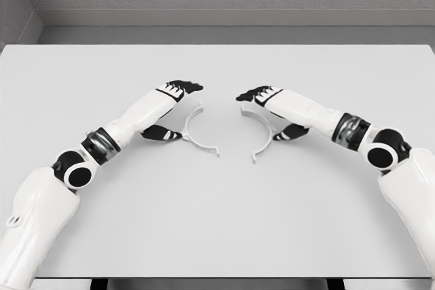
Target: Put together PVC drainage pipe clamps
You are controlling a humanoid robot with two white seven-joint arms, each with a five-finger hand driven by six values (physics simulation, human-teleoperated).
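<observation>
Two white half-ring clamp pieces lie on the white table (217, 222), their open sides facing each other. The left clamp half (189, 134) curves beside my left hand (185, 112). That hand's black fingers (185, 87) stretch out above the arc's upper end, and its thumb sits just outside the arc. The right clamp half (269, 134) mirrors it under my right hand (258, 115), with fingers (253, 93) extended over the top end and the thumb against the outer curve. Both hands are open and neither visibly closes on a piece. A gap of bare table separates the two halves.
Beyond the table's far edge stands a grey wall. Both white forearms lie low over the table, angling in from the lower corners.
</observation>
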